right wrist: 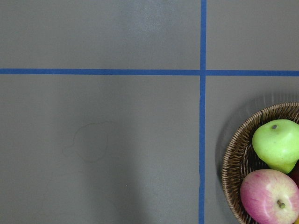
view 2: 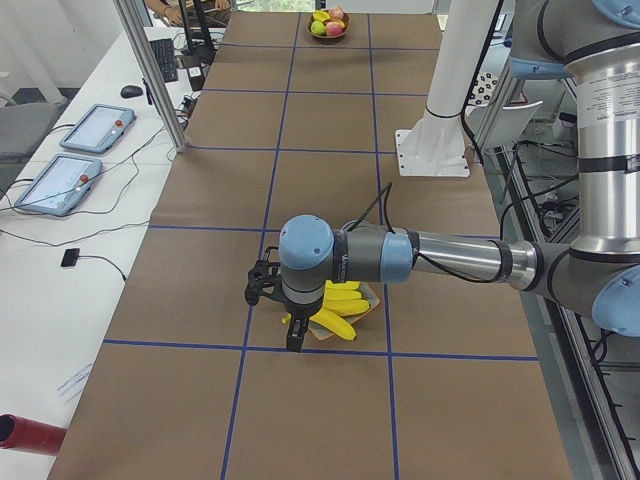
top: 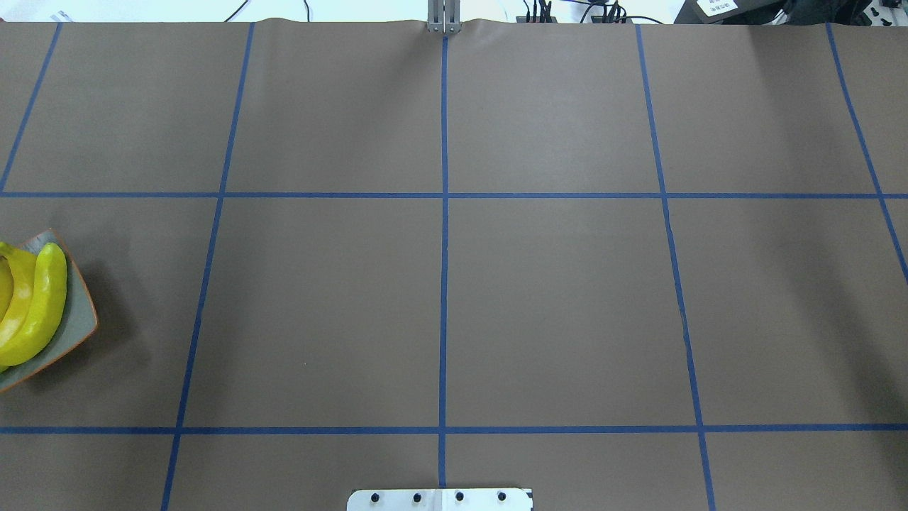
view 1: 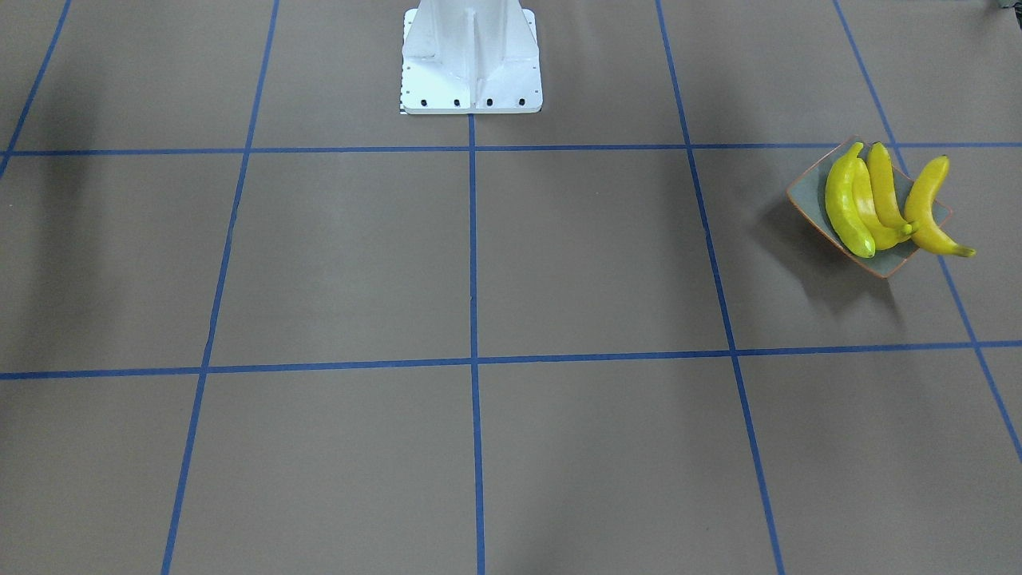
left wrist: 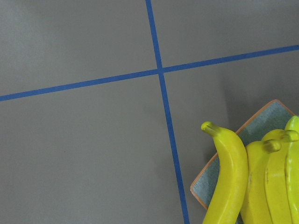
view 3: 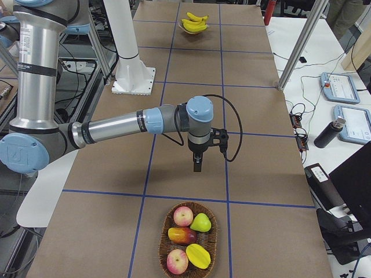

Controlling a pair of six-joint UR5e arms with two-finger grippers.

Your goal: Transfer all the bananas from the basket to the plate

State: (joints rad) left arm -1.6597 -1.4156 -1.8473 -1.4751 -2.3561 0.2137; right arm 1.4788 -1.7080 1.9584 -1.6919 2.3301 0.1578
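**Four bananas on plate, both pincers aloft**

Finds four bananas point(view 1: 870, 204) lying side by side on the plate point(view 1: 805, 194), at 3 o'clock in the front-facing view and hard against the 9 o'clock edge of the overhead view. Counts one greener banana point(view 1: 842, 209) on the bunch's 9 o'clock side in the front-facing view, the other three a deeper yellow. Notes the outermost banana point(view 1: 934, 209), on the 3 o'clock side, overhanging the plate's rim, its tip out over the worktop point(view 1: 559, 279).

Sees the left pincer point(view 2: 293, 338) only in the left side view, pointing down, near the plate. Cannot tell how far open, but finds nothing in it. Catches the plate's corner and the banana tips at 5 o'clock in the left wrist view.

Sees the right pincer point(view 3: 197, 165) only in the right side view, pointing down above the worktop, at 12 o'clock from the basket point(view 3: 162, 237) and well apart from the plate. Cannot tell its opening either, but finds it empty too. Finds apples point(view 3: 183, 216), a pear point(view 3: 201, 222) and other fruit in the basket; places the basket at 4 o'clock in the right wrist view.

Shows a brown worktop gridded with blue tape point(view 1: 473, 255), with the white base point(view 1: 471, 64) at 12 o'clock in the front-facing view.
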